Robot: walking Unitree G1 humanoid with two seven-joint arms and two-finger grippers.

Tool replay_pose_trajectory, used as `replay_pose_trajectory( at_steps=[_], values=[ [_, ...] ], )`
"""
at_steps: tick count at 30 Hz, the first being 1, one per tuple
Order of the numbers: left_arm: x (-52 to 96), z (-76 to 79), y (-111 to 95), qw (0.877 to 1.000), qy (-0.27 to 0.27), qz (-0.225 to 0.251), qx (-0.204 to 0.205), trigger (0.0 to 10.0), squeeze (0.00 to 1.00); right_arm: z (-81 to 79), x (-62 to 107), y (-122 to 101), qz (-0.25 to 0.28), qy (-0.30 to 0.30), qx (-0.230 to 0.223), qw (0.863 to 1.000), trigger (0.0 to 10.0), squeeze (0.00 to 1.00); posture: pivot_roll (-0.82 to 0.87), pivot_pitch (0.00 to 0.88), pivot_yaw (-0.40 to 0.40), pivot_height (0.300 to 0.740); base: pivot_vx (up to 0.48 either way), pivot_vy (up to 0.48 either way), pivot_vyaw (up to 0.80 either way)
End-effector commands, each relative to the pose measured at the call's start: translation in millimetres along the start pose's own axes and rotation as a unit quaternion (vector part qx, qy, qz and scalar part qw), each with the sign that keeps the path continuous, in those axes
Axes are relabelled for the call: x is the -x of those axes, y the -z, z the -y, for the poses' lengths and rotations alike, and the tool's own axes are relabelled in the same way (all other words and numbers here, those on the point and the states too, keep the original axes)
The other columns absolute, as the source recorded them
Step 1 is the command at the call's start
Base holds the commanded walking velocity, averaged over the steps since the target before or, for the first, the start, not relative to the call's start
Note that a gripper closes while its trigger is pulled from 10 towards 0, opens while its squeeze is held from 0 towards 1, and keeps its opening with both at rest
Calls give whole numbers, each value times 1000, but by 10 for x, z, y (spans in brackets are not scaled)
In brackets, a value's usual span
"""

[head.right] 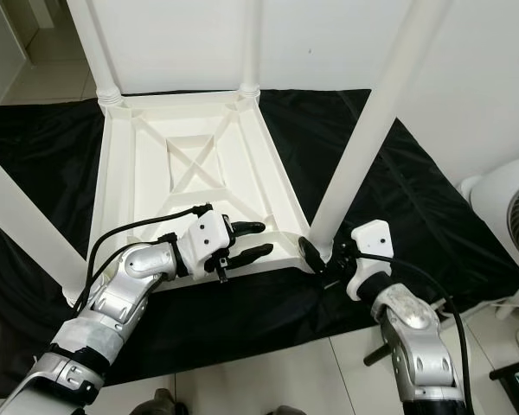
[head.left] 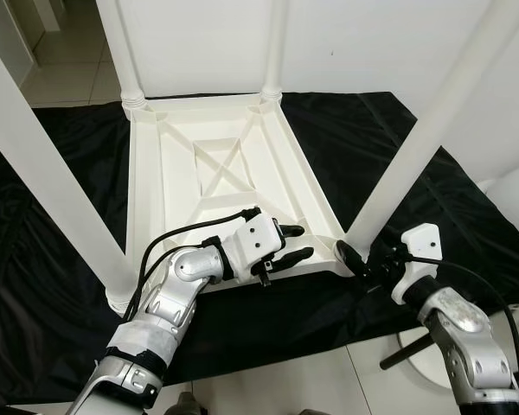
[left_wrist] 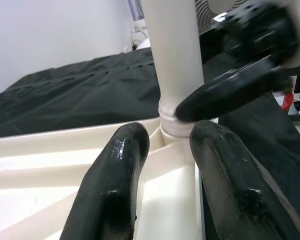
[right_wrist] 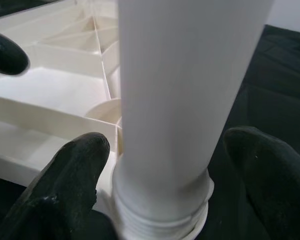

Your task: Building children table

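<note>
A white plastic children's table (head.left: 216, 164) lies upside down on a black cloth (head.left: 60, 138), its four legs pointing up. My left gripper (head.left: 296, 243) hovers over the table's near rim, open, with nothing between its fingers (left_wrist: 125, 150). My right gripper (head.left: 356, 259) is at the foot of the near right leg (head.left: 406, 164). Its fingers (right_wrist: 80, 165) stand on either side of the leg's threaded collar (right_wrist: 160, 210), open around it. The near left leg (head.left: 43, 173) and the two far legs (head.left: 121, 43) stand upright in their sockets.
The black cloth covers the worktop under the children's table. A white fan (head.right: 510, 216) stands close on the right, with cables beside it. White walls rise behind and to the right.
</note>
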State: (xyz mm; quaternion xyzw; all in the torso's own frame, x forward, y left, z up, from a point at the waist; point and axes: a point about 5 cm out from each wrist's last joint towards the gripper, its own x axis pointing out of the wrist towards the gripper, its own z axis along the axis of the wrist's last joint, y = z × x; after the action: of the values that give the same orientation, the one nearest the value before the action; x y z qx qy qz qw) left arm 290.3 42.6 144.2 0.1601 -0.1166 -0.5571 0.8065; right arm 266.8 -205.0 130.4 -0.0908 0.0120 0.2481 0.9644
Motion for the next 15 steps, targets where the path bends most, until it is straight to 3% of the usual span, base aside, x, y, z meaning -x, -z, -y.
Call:
replay_pose_trajectory(
  at_steps=[1, 5, 7, 8, 10, 11, 15],
  values=[
    [-17, -22, 1, 1000, -28, -2, -6, 10000, 0, 10, -8, 15, 1, -7, 4, 1000, 10000, 0, -9, 0, -14, 740, 0, 0, 0],
    [-26, -9, -2, 1000, -21, -3, -9, 10000, 0, 26, -78, 12, 0, -17, 9, 1000, 10000, 0, -4, 0, -14, 740, 0, 0, 0],
    [-15, 47, 12, 1000, 1, -6, -2, 10000, 0, 5, -234, -3, 2, -44, 21, 999, 10000, 0, 3, 0, -13, 740, 0, 0, 0],
    [-6, 82, 31, 1000, 11, -11, 4, 10000, 0, -26, -295, -15, 6, -56, 20, 998, 7020, 0, 8, 0, -17, 740, 0, 0, 0],
    [-1, 103, 44, 1000, 16, -14, 8, 10000, 0, -44, -326, -22, 9, -64, 18, 998, 7020, 0, 8, 0, -17, 740, 0, 0, 0],
    [2, 126, 50, 1000, 19, -14, 10, 10000, 0, -67, -341, -21, 9, -71, 14, 997, 353, 0, 10, 0, -18, 740, 0, 0, 0],
    [6, 162, 55, 1000, 15, -8, 16, 10000, 0, -88, -338, 12, 7, -83, 12, 996, 0, 0, 15, 0, -22, 740, 0, 0, 0]
  ],
)
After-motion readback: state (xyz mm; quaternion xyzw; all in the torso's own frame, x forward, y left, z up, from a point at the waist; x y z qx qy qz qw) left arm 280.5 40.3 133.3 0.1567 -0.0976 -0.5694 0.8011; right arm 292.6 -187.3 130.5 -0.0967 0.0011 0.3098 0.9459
